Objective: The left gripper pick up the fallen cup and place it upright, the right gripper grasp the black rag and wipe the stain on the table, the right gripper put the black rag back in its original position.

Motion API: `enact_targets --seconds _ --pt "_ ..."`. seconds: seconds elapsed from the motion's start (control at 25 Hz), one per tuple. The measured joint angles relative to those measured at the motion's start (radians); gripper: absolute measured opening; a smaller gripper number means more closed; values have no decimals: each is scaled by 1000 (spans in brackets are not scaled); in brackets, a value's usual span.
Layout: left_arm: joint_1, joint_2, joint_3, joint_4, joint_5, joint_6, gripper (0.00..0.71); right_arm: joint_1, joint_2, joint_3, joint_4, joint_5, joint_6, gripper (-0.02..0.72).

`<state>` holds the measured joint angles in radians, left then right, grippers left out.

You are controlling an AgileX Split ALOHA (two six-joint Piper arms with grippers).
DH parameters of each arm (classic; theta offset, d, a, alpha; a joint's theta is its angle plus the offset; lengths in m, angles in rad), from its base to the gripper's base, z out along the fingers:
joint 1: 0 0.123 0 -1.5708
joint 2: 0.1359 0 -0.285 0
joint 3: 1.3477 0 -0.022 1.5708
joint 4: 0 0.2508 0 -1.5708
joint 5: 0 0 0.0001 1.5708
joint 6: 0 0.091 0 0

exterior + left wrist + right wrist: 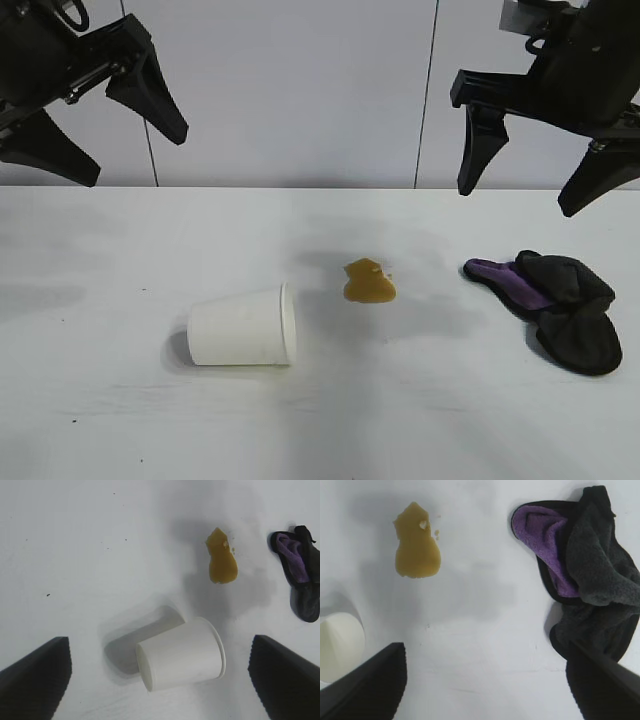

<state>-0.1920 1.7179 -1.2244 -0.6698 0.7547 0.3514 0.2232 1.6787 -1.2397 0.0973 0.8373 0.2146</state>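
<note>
Two grippers: both held high above the table, neither touching anything.
Left gripper (95, 130): upper left of the exterior view; black, its two pointed fingers spread wide with nothing between them. In the left wrist view (160, 680) the fingertips sit at the lower left and lower right corners, with the cup on the table showing in the gap.
Right gripper (530, 185): upper right of the exterior view; black, fingers pointing down, set well apart and empty. In the right wrist view (485, 685) one fingertip fills the lower left corner, the other the lower right, overlapping the rag's edge in the picture.
Cup (243, 326): white paper, lying on its side, lower left of centre in the exterior view; rolled rim toward the right, base toward the left. Lower centre of the left wrist view (181, 654); a sliver shows at the left edge of the right wrist view (337, 642).
Stain (369, 282): yellowish-brown blotch, centre of the exterior view, near the cup's rim, up and to its right, not touching. Upper right in the left wrist view (221, 559); upper left in the right wrist view (416, 545).
Black rag (572, 310): crumpled bundle at the right edge of the exterior view, purple lining showing toward the stain; well apart from the stain. Right side of the right wrist view (590, 575).
Table (120, 420): white, flat, bearing cup, stain and rag.
</note>
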Motion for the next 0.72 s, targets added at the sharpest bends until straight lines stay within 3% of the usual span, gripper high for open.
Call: enact_targets --seconds 0.72 --pt "0 0 0 0 -38 0 694 0 0 0 0 -1 0 601"
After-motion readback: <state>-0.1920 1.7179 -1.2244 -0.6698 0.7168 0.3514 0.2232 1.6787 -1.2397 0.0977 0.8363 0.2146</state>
